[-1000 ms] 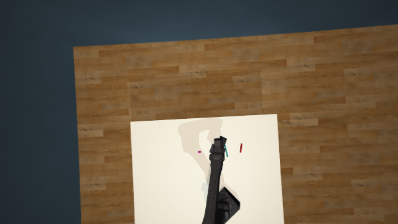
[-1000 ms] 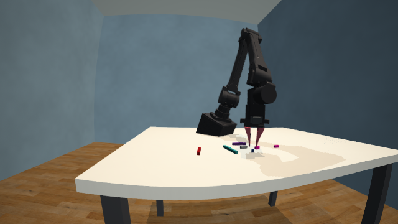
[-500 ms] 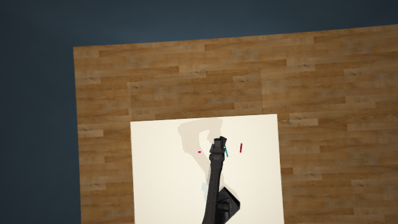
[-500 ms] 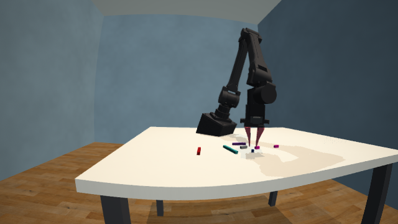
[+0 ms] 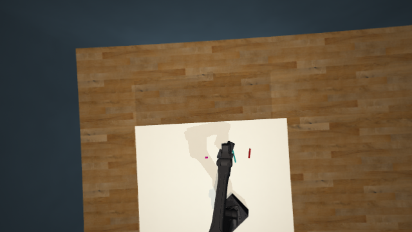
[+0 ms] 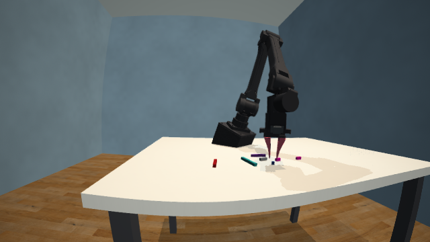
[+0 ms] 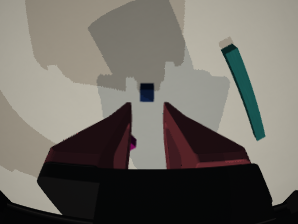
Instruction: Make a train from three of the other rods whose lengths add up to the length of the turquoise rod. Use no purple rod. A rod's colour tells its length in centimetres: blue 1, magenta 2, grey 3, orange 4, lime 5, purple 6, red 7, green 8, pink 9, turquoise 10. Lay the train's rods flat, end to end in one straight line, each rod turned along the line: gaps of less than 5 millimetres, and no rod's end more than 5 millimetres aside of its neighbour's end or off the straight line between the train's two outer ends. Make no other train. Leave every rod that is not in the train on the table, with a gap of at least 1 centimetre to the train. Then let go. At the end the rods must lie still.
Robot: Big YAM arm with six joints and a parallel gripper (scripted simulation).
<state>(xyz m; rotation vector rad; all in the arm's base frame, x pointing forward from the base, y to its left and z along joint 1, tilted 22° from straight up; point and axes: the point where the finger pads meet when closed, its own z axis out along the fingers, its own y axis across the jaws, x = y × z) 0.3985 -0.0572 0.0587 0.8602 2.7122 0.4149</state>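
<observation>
My gripper (image 6: 274,155) (image 7: 147,110) points straight down just above the white table (image 6: 168,175), its fingers a little apart with nothing between them. A small blue rod (image 6: 273,163) (image 7: 147,92) lies just ahead of the fingertips. A magenta rod (image 6: 277,159) (image 7: 132,143) lies beside one finger. The turquoise rod (image 5: 234,156) (image 6: 248,161) (image 7: 244,90) lies flat a short way off. A grey rod (image 6: 263,158) and a purple rod (image 6: 258,155) lie between it and the gripper. A red rod (image 5: 249,153) (image 6: 214,163) lies apart on the far side of the turquoise rod. A second magenta rod (image 5: 206,157) (image 6: 298,157) lies alone on the other side.
The arm's black base (image 6: 233,134) stands on the table behind the rods. The arm (image 5: 222,183) hides the rods under the gripper in the overhead view. The table's edges lie well away from the rods.
</observation>
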